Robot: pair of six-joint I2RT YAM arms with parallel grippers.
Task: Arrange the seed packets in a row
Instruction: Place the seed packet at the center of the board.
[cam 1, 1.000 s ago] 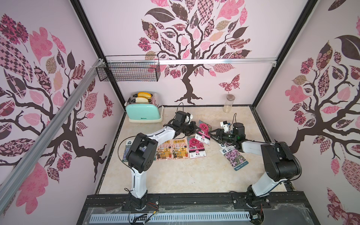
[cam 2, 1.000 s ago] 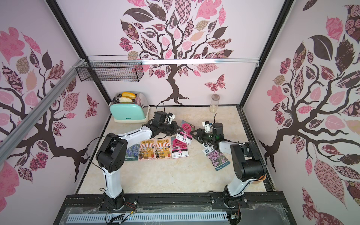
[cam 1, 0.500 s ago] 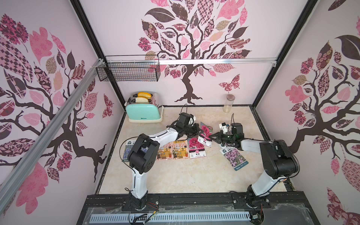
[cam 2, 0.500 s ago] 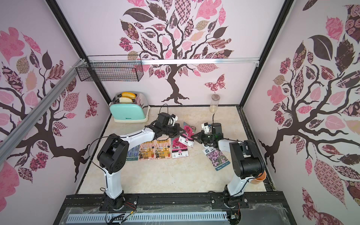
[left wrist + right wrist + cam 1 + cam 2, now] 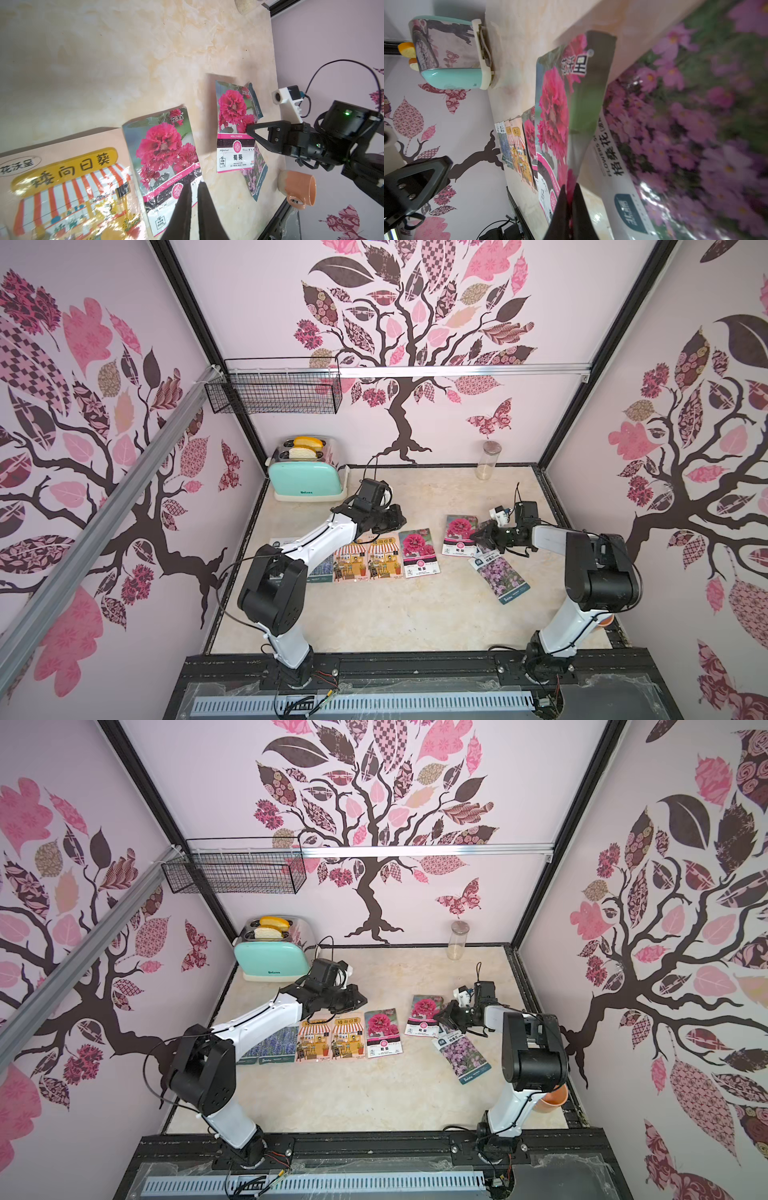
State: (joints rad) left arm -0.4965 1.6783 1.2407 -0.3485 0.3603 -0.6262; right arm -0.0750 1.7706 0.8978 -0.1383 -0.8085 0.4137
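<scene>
R pincer clenched on magenta packet overlapping lilac packet; L pincer barely parted, empty; toaster nearby.

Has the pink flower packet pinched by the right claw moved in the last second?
Yes. The pink flower packet has slid away from its twin in the row, toward the glass jar's side.

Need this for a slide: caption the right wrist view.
Right pincer shut on the magenta packet overlapping the lilac packet, toaster beyond.
</scene>
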